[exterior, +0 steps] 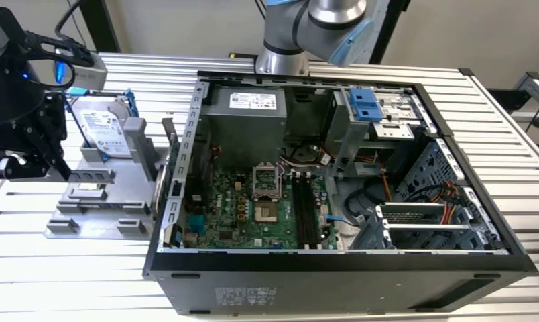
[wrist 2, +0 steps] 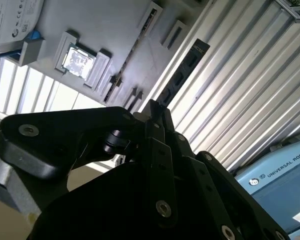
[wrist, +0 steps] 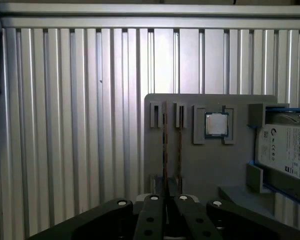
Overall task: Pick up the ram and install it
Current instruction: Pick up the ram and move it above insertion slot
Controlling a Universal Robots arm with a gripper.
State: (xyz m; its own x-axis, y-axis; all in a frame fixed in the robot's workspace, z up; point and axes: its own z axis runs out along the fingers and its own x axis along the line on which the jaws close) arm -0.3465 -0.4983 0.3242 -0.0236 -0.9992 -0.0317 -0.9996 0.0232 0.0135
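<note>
We've got the black gripper (wrist 2: 154, 109) clamped on the thin dark ram stick (wrist 2: 182, 75), so imo carry it straight, 1 slow move.

The surface (wrist: 65, 125) is silver, striped with parallel ribs. The tray (wrist: 210, 165) on it is plain grey. The processor chip (wrist: 216, 124) is silver, and the hard drive (wrist: 285, 150) is silver with a white label, in a blue frame (exterior: 130, 102). The ram (wrist 2: 182, 75) looks dark with black chips, and the hand (wrist 2: 154, 112) is matte black. The motherboard (exterior: 243, 208) is green inside the black computer case (exterior: 341, 282).
</note>
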